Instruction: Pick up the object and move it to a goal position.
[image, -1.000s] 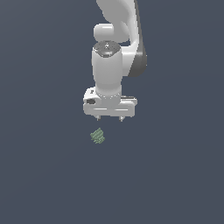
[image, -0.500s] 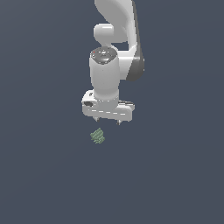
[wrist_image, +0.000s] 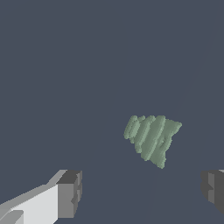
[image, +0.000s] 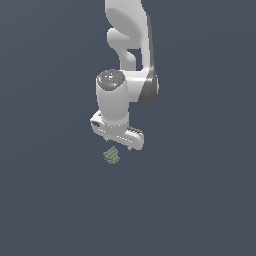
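Note:
The object (image: 111, 156) is a tiny pale green ridged lump on the dark grey floor, just below the white gripper (image: 119, 145) in the exterior view. In the wrist view the object (wrist_image: 151, 137) lies ahead of the gripper (wrist_image: 142, 190), beyond the gap between the two fingertips (wrist_image: 70, 194) and nearer the other fingertip. The jaws stand wide apart and hold nothing. The gripper hangs above the object without touching it.
The white arm (image: 130, 45) rises from the gripper to the top of the exterior view. A plain dark grey floor (image: 200, 200) lies all around.
The gripper has moved toward the exterior view's left and lower, and its hand has turned, so it now sits closer over the object. The object has not moved.

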